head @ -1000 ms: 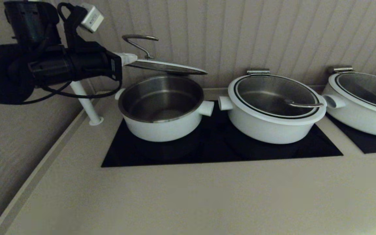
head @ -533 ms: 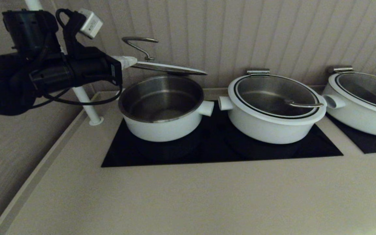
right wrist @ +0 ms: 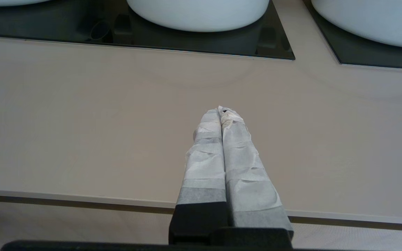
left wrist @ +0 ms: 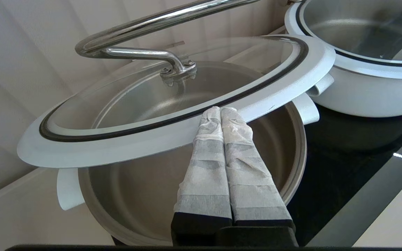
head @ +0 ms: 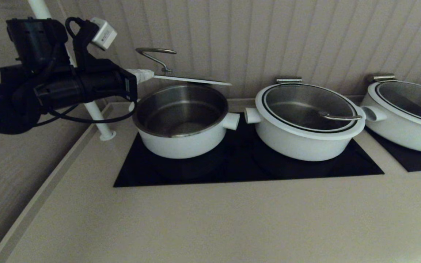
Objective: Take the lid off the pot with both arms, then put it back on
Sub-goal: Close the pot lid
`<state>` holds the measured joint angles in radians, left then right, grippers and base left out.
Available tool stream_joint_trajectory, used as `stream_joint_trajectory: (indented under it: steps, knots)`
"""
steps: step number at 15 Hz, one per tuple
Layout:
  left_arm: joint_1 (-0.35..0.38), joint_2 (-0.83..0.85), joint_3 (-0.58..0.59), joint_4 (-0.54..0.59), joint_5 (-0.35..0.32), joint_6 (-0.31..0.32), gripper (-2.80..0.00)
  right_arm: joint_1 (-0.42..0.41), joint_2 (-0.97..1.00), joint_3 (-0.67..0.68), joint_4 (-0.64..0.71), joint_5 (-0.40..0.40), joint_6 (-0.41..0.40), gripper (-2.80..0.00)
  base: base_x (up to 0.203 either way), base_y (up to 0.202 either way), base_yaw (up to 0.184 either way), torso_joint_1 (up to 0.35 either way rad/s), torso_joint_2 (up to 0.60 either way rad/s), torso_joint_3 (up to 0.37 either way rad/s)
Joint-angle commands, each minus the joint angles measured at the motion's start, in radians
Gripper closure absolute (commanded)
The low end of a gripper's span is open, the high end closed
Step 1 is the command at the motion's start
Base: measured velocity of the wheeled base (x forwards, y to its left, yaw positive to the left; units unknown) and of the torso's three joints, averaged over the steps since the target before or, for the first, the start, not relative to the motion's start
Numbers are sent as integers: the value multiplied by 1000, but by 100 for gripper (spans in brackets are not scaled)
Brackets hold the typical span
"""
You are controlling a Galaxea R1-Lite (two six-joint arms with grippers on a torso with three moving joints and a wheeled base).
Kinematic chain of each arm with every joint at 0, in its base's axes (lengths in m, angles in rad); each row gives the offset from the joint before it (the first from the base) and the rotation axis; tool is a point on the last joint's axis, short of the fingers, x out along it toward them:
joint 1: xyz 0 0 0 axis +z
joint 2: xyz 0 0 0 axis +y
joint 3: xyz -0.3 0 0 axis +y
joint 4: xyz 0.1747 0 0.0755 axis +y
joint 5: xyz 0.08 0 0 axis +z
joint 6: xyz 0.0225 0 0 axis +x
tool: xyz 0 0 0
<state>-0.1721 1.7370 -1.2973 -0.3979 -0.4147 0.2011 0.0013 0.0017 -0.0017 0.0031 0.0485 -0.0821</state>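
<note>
Because only the left gripper (left wrist: 221, 111), jaws shut and tips against its rim, holds the lid (left wrist: 173, 115) over the pot (head: 181, 124), it could tip and slip free.

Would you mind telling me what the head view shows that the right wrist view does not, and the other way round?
Only the head view shows the left gripper with its shut jaws against the white rim of the lid, held above the open pot, plus a white pole at the counter's left edge. Only the right wrist view shows the right gripper, jaws shut on nothing, hovering over bare counter. Both show the black cooktop and the undersides of the wider pots.
</note>
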Motion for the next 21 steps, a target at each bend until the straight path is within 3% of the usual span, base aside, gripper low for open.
stream_joint_trajectory:
  steps: [1, 21]
  knots:
    - [0, -3, 11, -2, -3, 1, 0, 0, 0, 0, 0, 1, -1, 0, 0, 0, 0, 0, 0, 0]
    - [0, -44, 134, -9, -3, 0, 0, 0, 0, 0, 0, 1, -1, 0, 0, 0, 0, 0, 0, 0]
